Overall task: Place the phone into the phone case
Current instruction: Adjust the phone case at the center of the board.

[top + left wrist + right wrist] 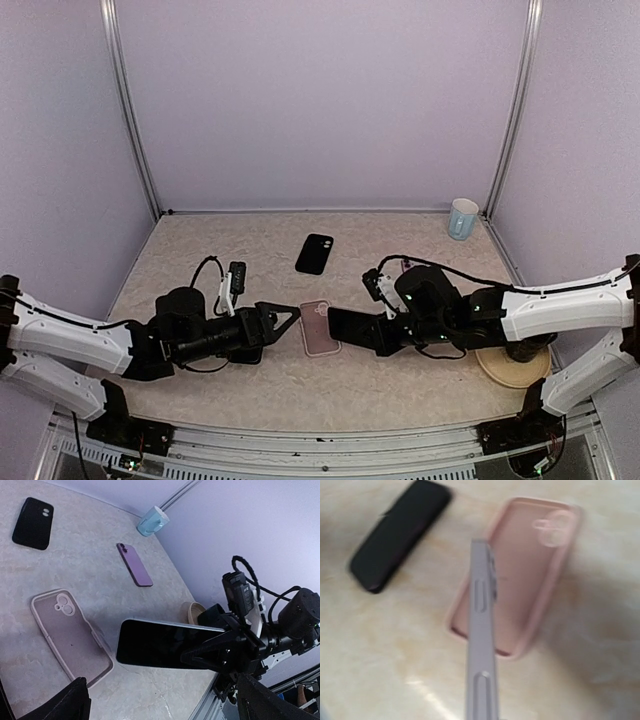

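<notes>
The phone (pixel 348 324) is being carried clear of the surface (pixel 300 392), with its dark screen showing in the left wrist view. Its free end is hanging at the right-hand rim of the pink phone case (pixel 319 332), which is lying open side up on the surface. Whether phone and case are touching cannot be told.

The right end effector (pixel 372 330) is gripping the phone's other end, with its jaws closed tight on it. The left end effector (pixel 288 318) is standing spread fully wide just left of the case and is holding nothing.

Farther back, a black case (pixel 315 253) and a purple phone (pixel 135 565) are lying flat. A pale blue mug (pixel 462 218) is standing near the rear wall. A round wooden dish (pixel 510 368) is sitting beneath the right arm.
</notes>
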{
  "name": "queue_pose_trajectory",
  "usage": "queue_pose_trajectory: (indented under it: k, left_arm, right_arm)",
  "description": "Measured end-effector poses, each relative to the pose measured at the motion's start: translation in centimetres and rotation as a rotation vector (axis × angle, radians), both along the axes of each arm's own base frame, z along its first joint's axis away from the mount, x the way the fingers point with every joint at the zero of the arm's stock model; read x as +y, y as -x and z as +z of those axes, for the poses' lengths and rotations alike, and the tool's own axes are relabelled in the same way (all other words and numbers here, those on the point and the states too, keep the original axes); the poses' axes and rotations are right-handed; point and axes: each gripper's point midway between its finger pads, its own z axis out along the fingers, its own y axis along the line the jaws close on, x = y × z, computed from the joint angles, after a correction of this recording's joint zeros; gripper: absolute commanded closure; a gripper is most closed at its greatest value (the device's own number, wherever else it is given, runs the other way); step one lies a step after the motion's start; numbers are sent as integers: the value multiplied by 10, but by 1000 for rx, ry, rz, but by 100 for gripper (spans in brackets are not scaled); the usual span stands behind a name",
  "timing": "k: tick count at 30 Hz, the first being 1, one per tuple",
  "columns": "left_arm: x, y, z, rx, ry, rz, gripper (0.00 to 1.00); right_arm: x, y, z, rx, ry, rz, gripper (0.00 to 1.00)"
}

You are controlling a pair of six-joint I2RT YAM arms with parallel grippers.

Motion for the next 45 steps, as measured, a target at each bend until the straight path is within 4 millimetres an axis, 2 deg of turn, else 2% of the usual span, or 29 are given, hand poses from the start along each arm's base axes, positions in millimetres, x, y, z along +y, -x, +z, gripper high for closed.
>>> queue_pose_trajectory:
  k: [5,10,17,23,36,45]
  left_arm:
    - [-7,-1,-42,104,-83,27,1]
    - [-22,-2,-76,184,-158,32,1]
    - [-40,-9,-102,240,-212,42,1]
    - [-52,-13,-122,276,-250,33,1]
    - [-93,-19,-130,305,-234,-32,1]
    - [-140,-29,-128,296,-176,-113,1]
  right_arm:
    - [-23,-13,-5,-27,75,-118,100]
    - [-44,-21,9,-72,92,-217,100]
    - [-67,-27,42,-140,47,-317,100]
    - [-83,-27,49,-162,53,-362,100]
    - [-104,-25,56,-179,59,-412,100]
    - [-120,-25,56,-191,89,-458,100]
